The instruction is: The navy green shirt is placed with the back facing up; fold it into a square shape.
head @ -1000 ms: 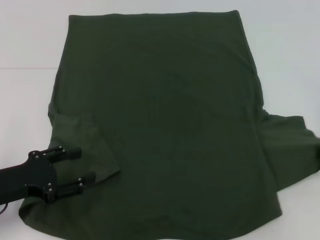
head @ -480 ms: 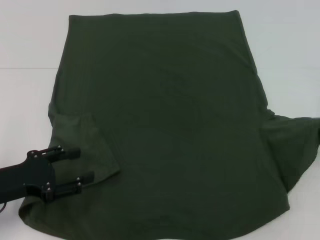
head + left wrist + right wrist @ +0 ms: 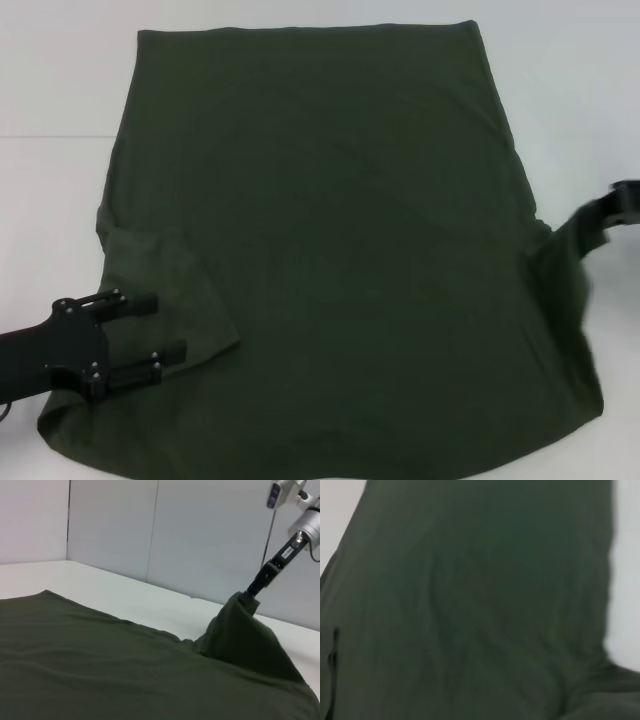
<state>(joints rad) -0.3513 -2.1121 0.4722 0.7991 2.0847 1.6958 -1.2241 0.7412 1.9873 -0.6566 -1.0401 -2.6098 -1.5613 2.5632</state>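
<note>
Navy green shirt sleeve seemingly pinched in right gripper, raised.

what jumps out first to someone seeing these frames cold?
The navy green shirt fills most of the white table, spread flat with its plain side up. On the robot's right, the right end effector has the sleeve pinched and lifted off the table into a tent, clearest in the left wrist view. The left end effector sits open over the folded-in left sleeve at the near left.
</note>
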